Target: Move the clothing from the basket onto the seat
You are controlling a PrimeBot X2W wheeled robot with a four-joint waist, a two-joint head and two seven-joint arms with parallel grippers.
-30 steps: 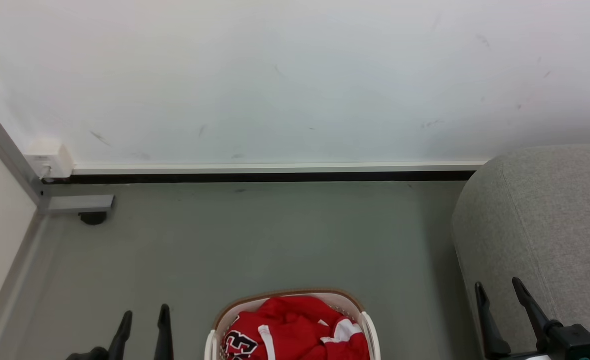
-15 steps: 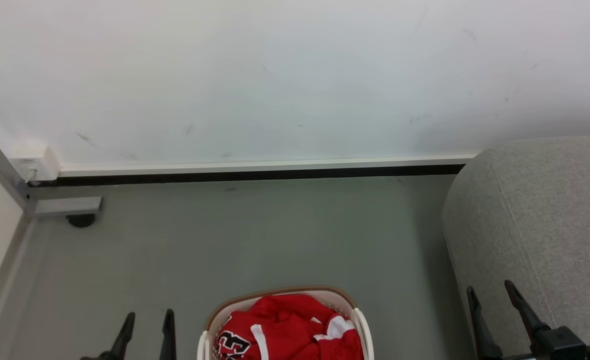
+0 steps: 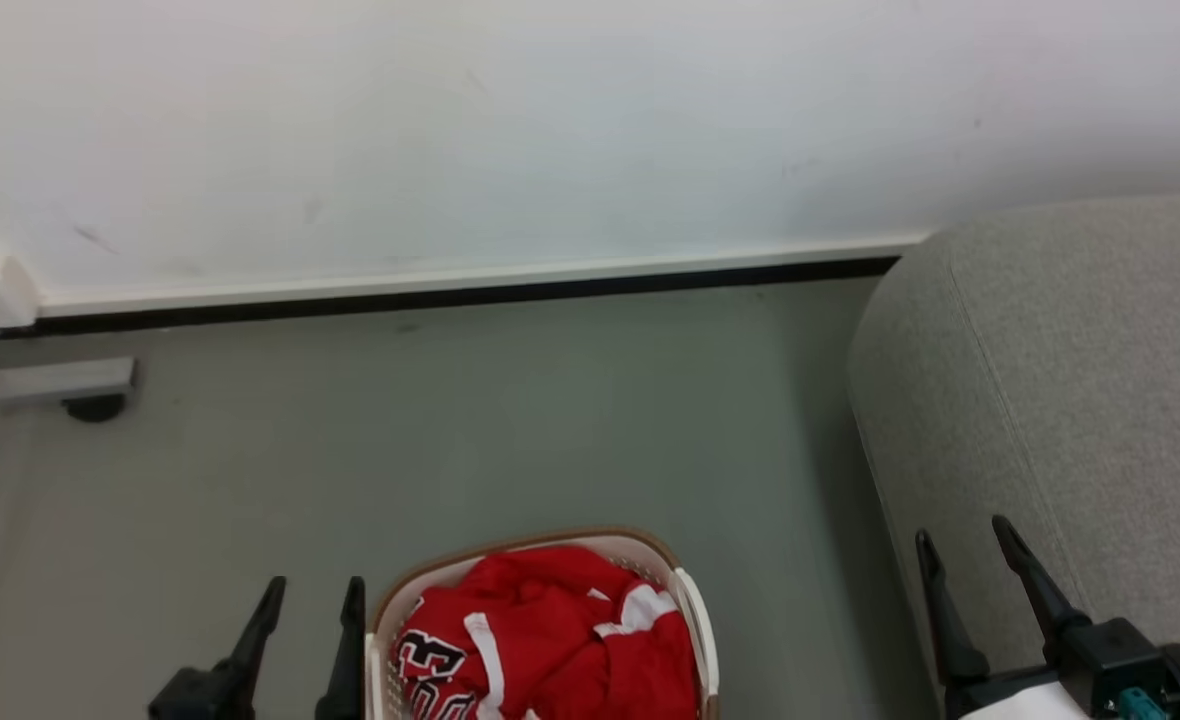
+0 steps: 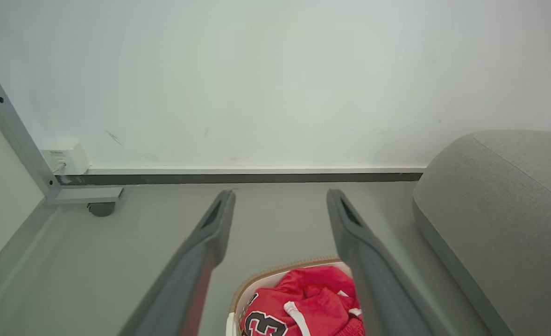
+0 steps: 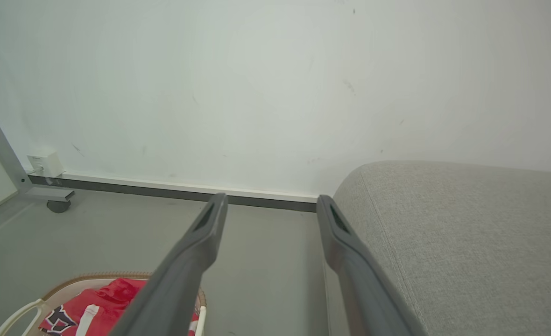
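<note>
The clothing point(image 3: 540, 640), red with white trim and a black-and-white numeral, lies heaped in the basket point(image 3: 550, 540) in the head view. The basket stands on the floor point(image 3: 450, 430), well apart from the floor's far edge along the wall point(image 3: 550, 130) and near the seat point(image 3: 1070, 400) on its right. The left jaws stand just beside the basket's left wall and the right jaws in front of the seat's side, both pairs spread and holding nothing. In the left wrist view the left jaws are set wide, with the clothing point(image 4: 308, 303) low between them, untouched. In the right wrist view the right jaws are likewise wide and empty, the basket point(image 5: 84, 278) low at the left, and the seat point(image 5: 467, 233) at the right has nothing red on the part that shows. I judge the task barely begun: no garment is gripped, and every piece has yet to be lifted out and laid on the seat.
</note>
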